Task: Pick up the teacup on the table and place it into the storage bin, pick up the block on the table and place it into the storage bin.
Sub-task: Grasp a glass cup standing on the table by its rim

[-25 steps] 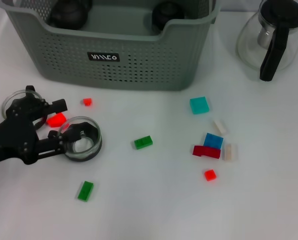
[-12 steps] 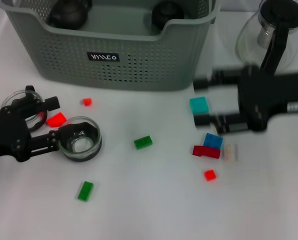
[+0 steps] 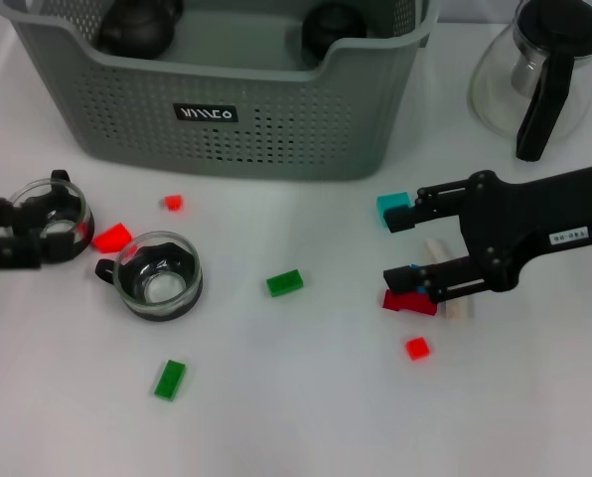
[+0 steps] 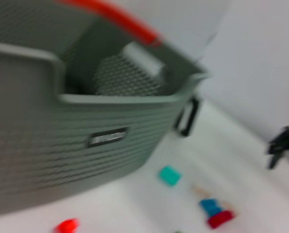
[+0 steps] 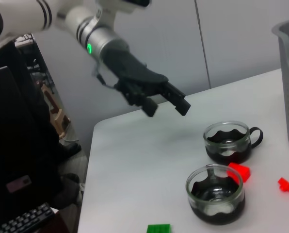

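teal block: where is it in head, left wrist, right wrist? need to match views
Head view: the teal block lies on the table, just below the right corner of the storage bin, beside the upper finger of the open right hand.
Left wrist view: low in the picture, on the table off the bin's corner.
Right wrist view: not in it.
Shared landmark: the bin's black label, seen in head and left wrist views.

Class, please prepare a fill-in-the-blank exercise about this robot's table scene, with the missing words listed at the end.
1. The label on the storage bin is ____ with white lettering.
2. ____ glass teacups, one and another, stand on the table.
3. The right gripper hovers with its fingers ____.
4. The glass teapot has a ____ handle.

Missing words: black; Two; open; black
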